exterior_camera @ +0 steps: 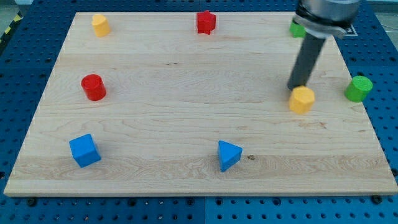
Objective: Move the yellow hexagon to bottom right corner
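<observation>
The yellow hexagon [301, 99] lies on the wooden board [186, 112] at the view's right, a little above mid-height. My tip [295, 86] stands just above and slightly left of it, touching or nearly touching its upper edge. The rod rises from there to the arm's body at the view's top right, which partly hides a green block [296, 28].
A green cylinder [359, 88] stands at the right edge, close to the hexagon. A blue triangle [228, 155] sits at bottom centre, a blue cube [84, 150] bottom left, a red cylinder [94, 86] left, a red star [206, 22] top centre, a second yellow block [100, 25] top left.
</observation>
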Controlling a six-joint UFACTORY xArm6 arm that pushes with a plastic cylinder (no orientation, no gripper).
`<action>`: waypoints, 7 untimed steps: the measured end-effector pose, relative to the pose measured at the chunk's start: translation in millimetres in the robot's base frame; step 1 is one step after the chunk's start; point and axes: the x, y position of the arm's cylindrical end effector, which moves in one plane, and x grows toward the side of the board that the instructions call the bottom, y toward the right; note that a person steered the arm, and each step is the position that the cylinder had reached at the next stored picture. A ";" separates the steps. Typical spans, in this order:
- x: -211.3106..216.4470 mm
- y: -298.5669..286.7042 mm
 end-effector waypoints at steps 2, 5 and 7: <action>11.0 -7.3; 82.2 22.2; 87.4 41.3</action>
